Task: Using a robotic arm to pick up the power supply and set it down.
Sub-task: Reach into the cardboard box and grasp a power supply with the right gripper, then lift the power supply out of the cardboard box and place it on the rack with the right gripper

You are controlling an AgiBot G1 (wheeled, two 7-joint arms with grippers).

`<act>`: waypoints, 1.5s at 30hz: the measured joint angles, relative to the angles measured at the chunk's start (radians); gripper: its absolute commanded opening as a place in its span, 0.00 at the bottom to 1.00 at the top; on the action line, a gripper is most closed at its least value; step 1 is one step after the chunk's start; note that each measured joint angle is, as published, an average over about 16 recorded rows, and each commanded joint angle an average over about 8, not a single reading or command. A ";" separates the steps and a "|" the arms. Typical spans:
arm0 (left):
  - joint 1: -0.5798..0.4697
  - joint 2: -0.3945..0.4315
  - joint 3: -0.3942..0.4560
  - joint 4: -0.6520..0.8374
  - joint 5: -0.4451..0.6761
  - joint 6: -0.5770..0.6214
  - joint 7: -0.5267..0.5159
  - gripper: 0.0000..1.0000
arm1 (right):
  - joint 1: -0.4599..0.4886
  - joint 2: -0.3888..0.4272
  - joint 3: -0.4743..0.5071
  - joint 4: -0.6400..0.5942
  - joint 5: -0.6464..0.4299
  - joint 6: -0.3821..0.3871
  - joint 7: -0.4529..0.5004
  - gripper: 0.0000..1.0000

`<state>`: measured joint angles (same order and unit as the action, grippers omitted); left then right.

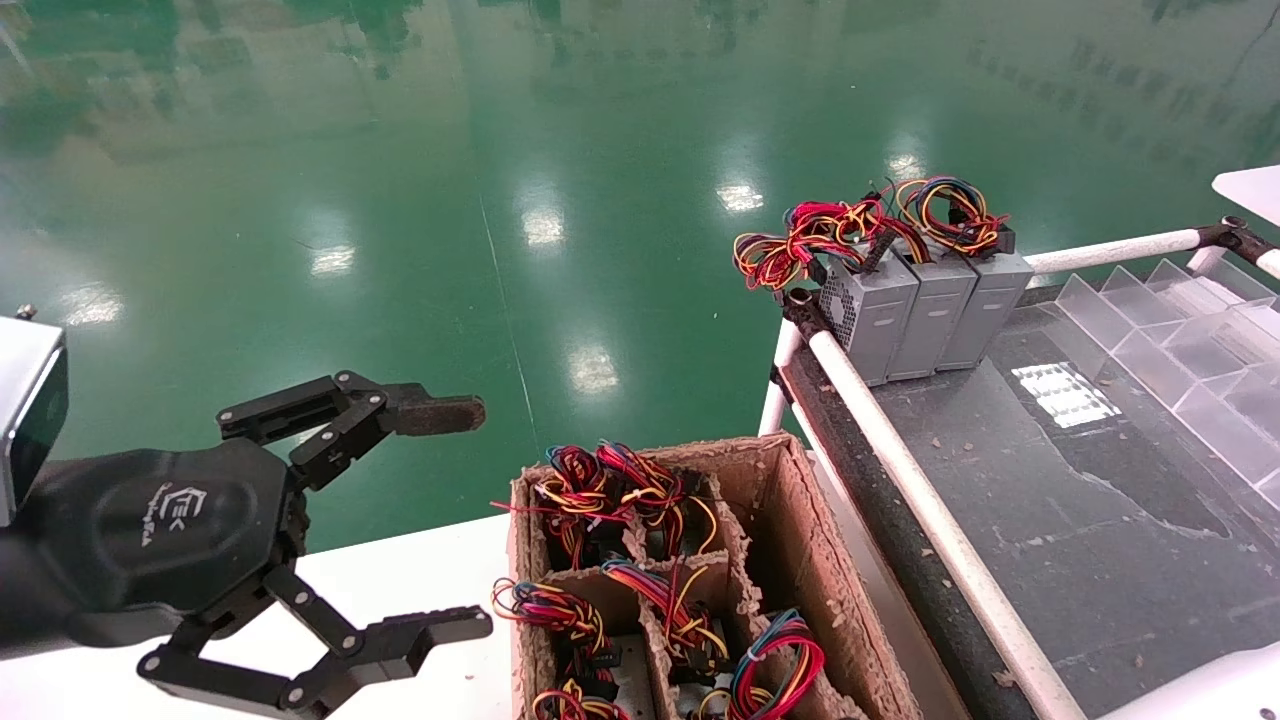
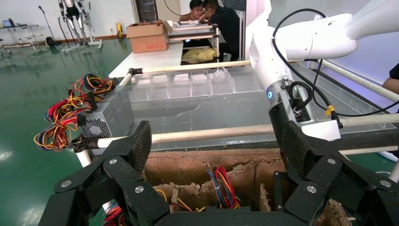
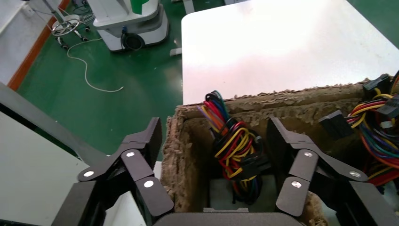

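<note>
- The left gripper (image 1: 455,520) is seen in the head view at the left, held over the white table (image 1: 420,590) just beside the cardboard box (image 1: 800,560); its fingers are spread wide and nothing is held between them.
- In the left wrist view the same left gripper (image 2: 216,155) is shown with its black fingers (image 2: 136,146) wide apart, pointed across the cardboard box (image 2: 197,165) toward the dark work surface (image 2: 207,110) beyond the white rail (image 2: 211,135).
- The right gripper (image 3: 214,150) is shown in the right wrist view, lowered over an end compartment of the cardboard box (image 3: 179,155); its fingers are spread wide on either side of a power supply (image 3: 235,155), whose looped bundle of coloured wires stands between them. Whether the fingers touch it cannot be told.
- In the head view the right gripper is not seen; only a white part of the right arm (image 1: 1200,690) is visible at the lower corner.
- Several more wire bundles (image 1: 600,490) are seen in the other compartments of the box.
- Three grey power supplies (image 1: 920,305) are stood side by side, touching, at the far corner of the dark work surface (image 1: 1080,500), with their wire bundles on top.
- Clear plastic dividers (image 1: 1170,340) are set along the far side of that surface.
</note>
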<state>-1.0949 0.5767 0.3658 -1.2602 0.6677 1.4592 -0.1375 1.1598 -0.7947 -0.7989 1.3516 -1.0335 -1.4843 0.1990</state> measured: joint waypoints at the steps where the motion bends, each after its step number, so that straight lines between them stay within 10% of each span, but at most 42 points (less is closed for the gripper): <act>1: 0.000 0.000 0.000 0.000 0.000 0.000 0.000 1.00 | 0.000 -0.002 -0.001 0.000 -0.002 0.003 -0.001 0.00; 28: 0.000 0.000 0.000 0.000 0.000 0.000 0.000 1.00 | -0.026 -0.002 -0.003 -0.001 0.008 0.033 -0.026 0.00; 45: 0.000 0.000 0.000 0.000 0.000 0.000 0.000 1.00 | -0.079 0.070 0.111 -0.005 0.221 0.044 -0.118 0.00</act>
<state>-1.0950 0.5766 0.3661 -1.2602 0.6675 1.4591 -0.1374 1.0812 -0.7248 -0.6884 1.3466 -0.8129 -1.4399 0.0812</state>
